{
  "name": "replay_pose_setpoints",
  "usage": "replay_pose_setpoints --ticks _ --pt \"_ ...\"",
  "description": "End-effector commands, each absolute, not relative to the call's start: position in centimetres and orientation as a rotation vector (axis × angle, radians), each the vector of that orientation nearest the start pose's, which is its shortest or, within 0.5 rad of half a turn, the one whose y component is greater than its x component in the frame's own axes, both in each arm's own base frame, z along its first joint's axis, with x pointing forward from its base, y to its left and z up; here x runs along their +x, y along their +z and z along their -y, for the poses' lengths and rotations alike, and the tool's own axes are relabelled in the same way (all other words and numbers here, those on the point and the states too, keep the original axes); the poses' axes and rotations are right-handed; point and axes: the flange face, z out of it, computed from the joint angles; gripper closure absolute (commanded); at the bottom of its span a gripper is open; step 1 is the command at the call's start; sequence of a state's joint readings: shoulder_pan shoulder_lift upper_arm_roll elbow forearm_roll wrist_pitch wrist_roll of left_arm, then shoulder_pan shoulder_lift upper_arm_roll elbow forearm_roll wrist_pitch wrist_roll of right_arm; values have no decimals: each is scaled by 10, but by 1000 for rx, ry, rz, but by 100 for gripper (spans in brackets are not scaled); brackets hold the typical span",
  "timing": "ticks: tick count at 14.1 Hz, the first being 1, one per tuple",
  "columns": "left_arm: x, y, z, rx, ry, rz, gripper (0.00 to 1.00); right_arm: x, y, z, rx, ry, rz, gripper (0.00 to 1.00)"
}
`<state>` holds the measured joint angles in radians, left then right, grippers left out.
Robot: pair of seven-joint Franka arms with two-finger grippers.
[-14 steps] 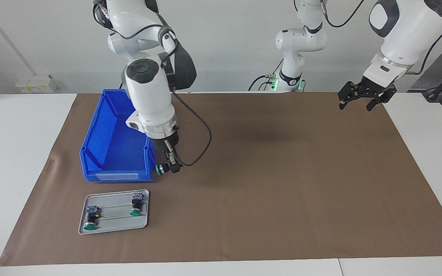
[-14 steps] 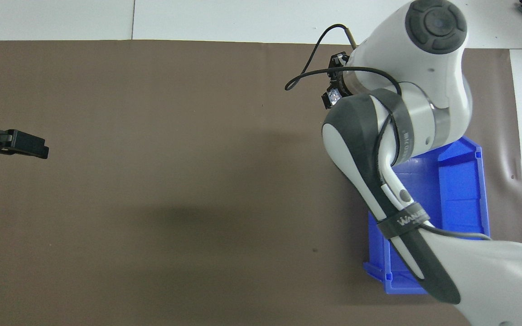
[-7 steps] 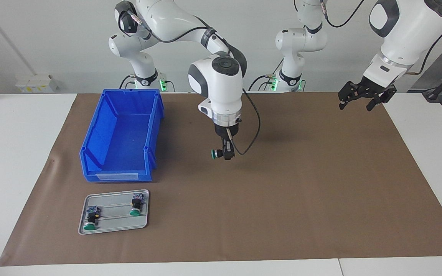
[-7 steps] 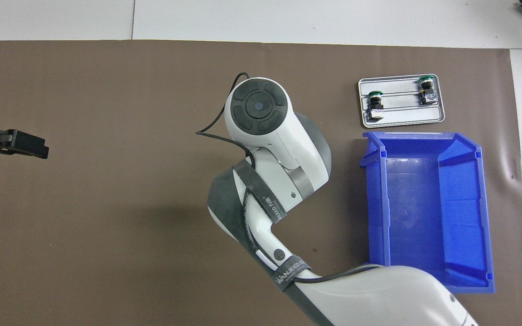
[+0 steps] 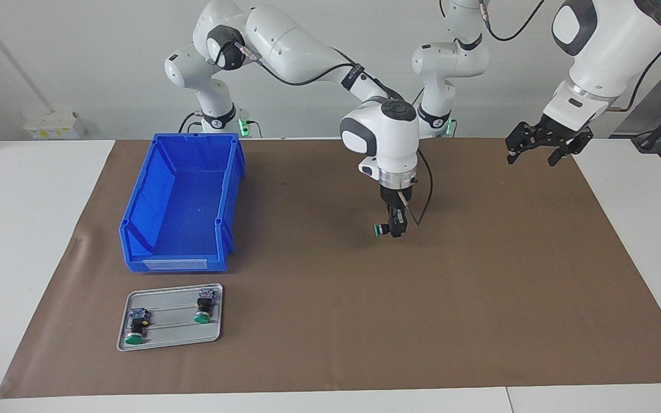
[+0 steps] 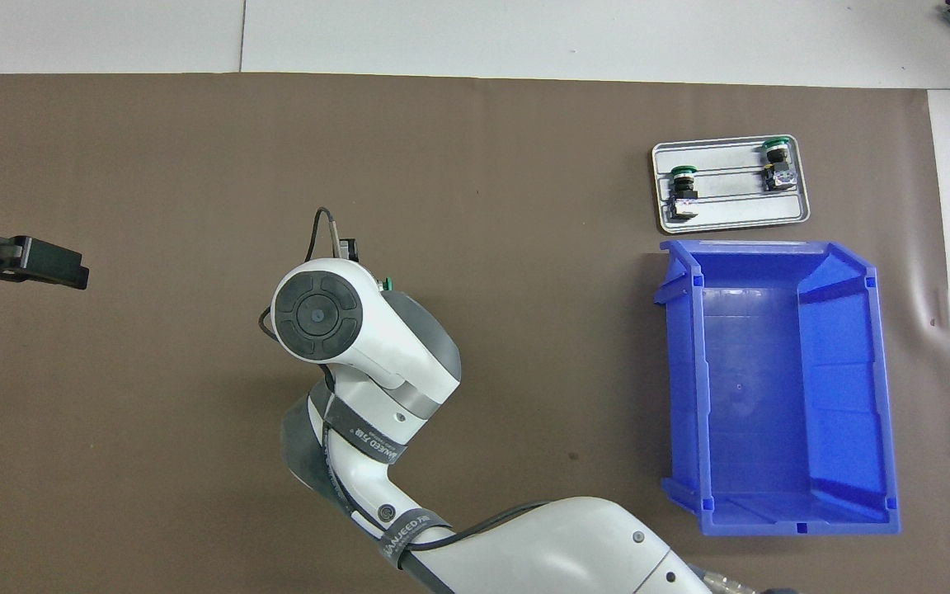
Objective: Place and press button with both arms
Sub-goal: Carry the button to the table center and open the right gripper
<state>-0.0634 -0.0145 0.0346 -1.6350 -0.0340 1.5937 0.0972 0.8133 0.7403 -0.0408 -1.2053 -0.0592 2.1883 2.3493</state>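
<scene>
My right gripper hangs low over the middle of the brown mat, shut on a button whose green cap points sideways toward the right arm's end. From overhead the white wrist covers most of it; only the button's green edge peeks out. Two more buttons lie on a grey tray; in the overhead view these are the buttons on the tray. My left gripper waits open in the air over the mat's edge at the left arm's end.
A blue bin with nothing in it stands on the mat at the right arm's end, nearer to the robots than the tray. White tabletop borders the mat.
The right arm has carried the button from beside the blue bin across to the middle of the mat, toward the left arm's end. The left arm has not moved.
</scene>
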Motion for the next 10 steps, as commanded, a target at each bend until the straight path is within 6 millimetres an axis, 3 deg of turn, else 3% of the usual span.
replay_pose_setpoints --ticks 1,9,10 --pt "542 605 16 -3155 45 -178 0 546 339 -537 -2087 -142 -2002 100" --pt "542 605 16 -3155 45 -178 0 534 316 -530 -2074 -129 -1974 97" --pt "542 605 16 -3155 45 -178 0 533 315 -529 -2074 -129 -1971 70"
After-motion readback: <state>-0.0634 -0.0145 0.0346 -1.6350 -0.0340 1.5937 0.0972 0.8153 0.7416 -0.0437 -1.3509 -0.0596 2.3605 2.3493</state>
